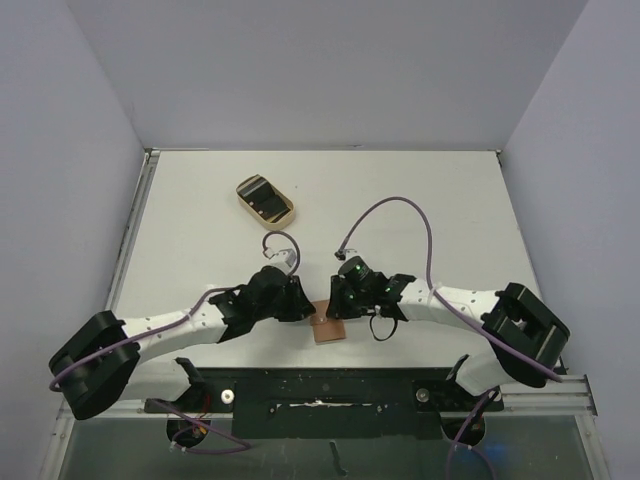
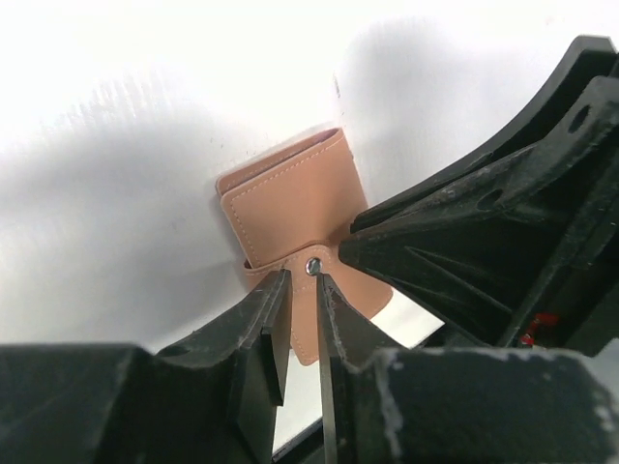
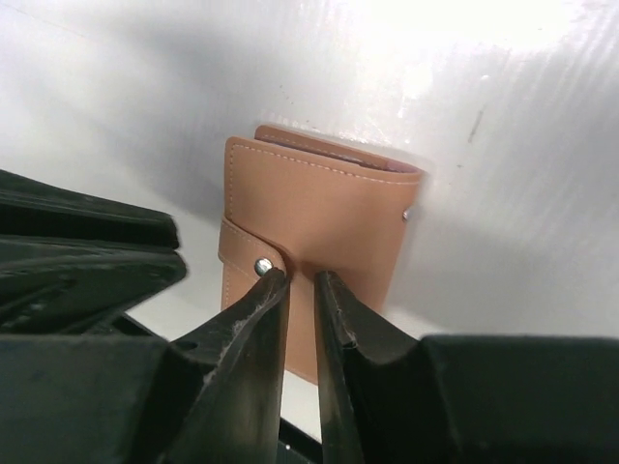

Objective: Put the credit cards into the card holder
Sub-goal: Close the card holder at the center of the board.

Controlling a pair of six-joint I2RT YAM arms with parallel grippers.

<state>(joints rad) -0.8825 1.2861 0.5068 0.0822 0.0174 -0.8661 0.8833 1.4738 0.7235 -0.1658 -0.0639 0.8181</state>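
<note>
Top external: card holder lies closed on the counter close to its near edge, boxed in by both arms' tips. We see the left claw closed to a slit on the snap tab. The right claw is slightly open over the leather beside it, and the two claws nearly touch. Open counter lies beyond. The tan tray with dark credit cards sits well apart, far-left.

Tan oval tray, far-left on white table
</note>
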